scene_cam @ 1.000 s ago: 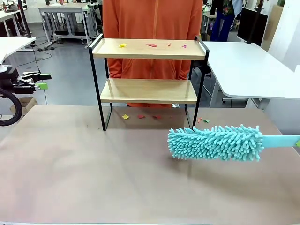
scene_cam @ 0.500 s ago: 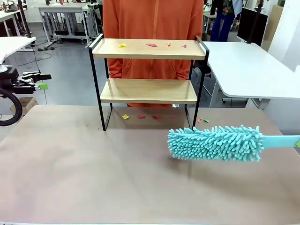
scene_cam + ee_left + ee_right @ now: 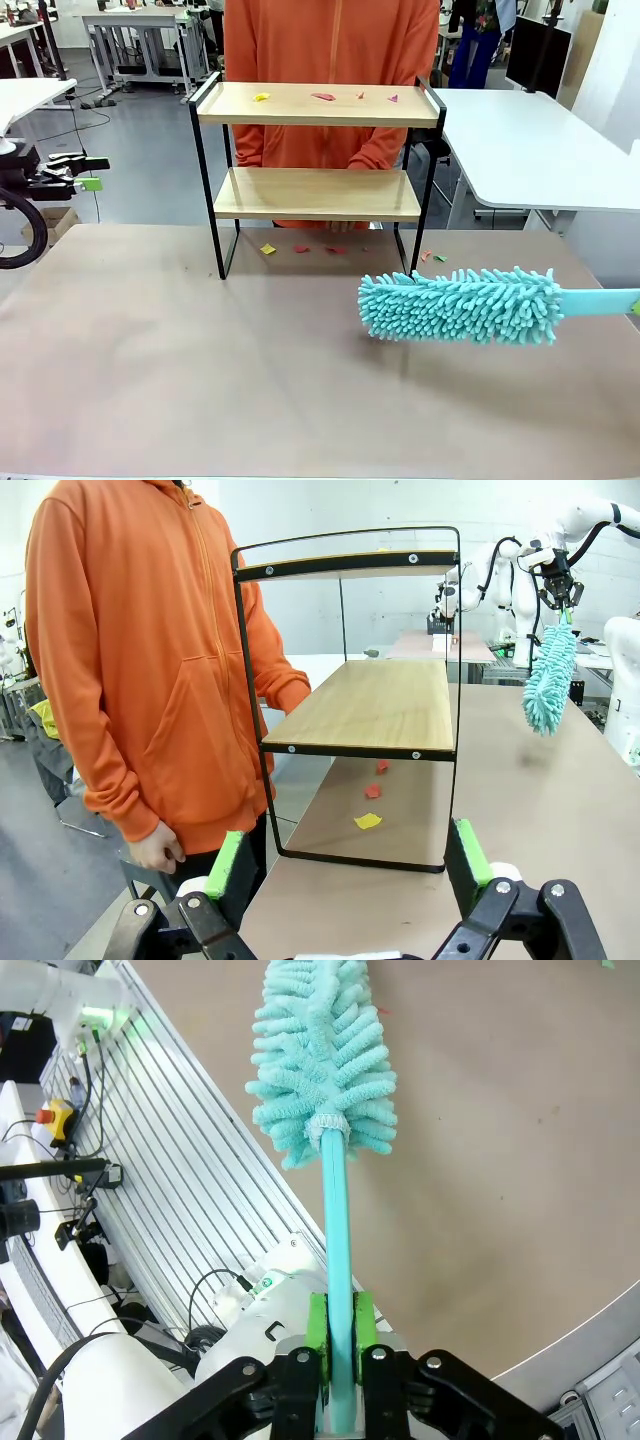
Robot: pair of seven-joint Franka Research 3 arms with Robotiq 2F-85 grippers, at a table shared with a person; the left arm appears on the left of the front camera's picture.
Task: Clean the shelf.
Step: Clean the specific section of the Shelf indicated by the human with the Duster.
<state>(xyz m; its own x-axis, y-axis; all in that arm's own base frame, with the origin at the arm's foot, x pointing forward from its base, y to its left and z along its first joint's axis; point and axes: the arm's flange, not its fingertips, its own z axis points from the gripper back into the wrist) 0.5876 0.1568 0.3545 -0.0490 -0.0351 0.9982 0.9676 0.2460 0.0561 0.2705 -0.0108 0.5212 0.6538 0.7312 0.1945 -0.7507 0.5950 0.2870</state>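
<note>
The right gripper (image 3: 339, 1325) is clamping the duster (image 3: 460, 305) at the desk's (image 3: 200, 380) four o'clock; the left gripper (image 3: 348, 860) is hanging at nine, jaws apart. The shelf (image 3: 318, 105) is standing at twelve: lifting the duster over its rail (image 3: 432, 93), then sweeping flat across the scraps (image 3: 323, 97), is looking wisest.

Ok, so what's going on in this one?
The right gripper is shut on the handle of a teal duster, its fluffy head low over the table in front of the shelf. Small coloured scraps lie on the shelf's top board, more on the table beneath. The left gripper is open and empty, off to the side. A person in orange stands behind the shelf.
</note>
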